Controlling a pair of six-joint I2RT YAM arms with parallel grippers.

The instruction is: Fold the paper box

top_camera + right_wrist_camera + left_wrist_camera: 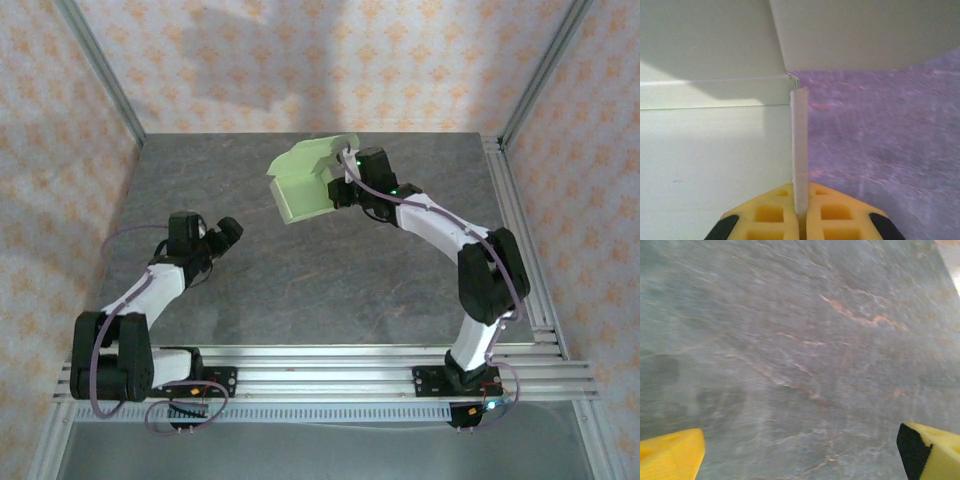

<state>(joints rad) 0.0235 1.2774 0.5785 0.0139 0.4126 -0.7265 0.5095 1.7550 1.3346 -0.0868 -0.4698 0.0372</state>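
R gripper (801, 202) clamped on a thin wall edge of the paper box (308, 182), jaws pinched tight on the card. Box partly folded, flaps up, at far-centre of table (300, 290). L gripper (226, 232) spread wide, holding nothing, over bare table at left, well apart from box.

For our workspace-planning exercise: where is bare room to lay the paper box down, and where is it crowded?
Free: middle of the table, between left gripper and right arm; also the far-left corner. Crowded: far centre-right, where the right gripper holds the paper box.
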